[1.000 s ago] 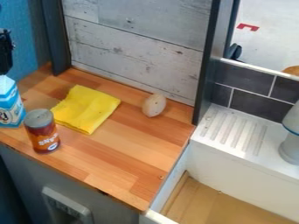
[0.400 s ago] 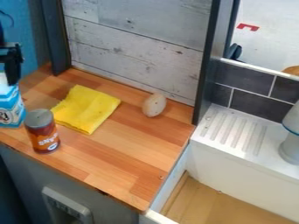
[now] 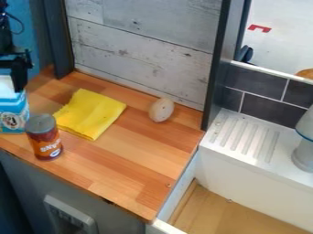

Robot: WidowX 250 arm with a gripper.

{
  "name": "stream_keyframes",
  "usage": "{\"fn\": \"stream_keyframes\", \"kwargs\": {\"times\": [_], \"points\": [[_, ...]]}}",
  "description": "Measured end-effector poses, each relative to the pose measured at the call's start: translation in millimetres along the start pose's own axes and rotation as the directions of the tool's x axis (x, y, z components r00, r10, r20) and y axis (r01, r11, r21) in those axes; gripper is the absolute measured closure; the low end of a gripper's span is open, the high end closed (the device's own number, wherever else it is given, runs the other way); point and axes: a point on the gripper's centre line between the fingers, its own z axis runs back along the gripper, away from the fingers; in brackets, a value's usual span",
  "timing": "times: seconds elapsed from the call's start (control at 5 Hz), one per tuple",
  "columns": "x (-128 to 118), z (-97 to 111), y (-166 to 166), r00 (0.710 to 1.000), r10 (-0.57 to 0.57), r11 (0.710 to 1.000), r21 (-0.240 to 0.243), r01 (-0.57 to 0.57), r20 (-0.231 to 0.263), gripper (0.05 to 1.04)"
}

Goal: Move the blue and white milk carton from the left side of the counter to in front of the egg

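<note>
Lowered, the edge-cropped pincer (image 3: pixel 10 83) overlaps the carton (image 3: pixel 13 114); I cannot tell its grip.

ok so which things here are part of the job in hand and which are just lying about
Seemingly in the job:
- black gripper, at the carton's top
- blue and white carton, nearest the gripper

Just lying about, as far as I can judge:
- reddish-brown can, beside the carton
- yellow cloth
- pale egg-shaped thing, near the back wall
</note>
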Motion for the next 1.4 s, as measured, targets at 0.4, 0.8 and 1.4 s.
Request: {"fn": "stream_keyframes", "kwargs": {"times": [0.4, 0.8, 1.4], "points": [[-11, 33, 0, 0.999, -0.034, 0.998, 0.052, 0.032, 0.042, 0.263], [-39, 75, -80, 0.921, -0.328, 0.944, 0.033, 0.329, 0.21, 0.263], [-74, 60, -229, 0.709, -0.682, 0.719, -0.012, 0.695, 0.181, 0.263]]}}
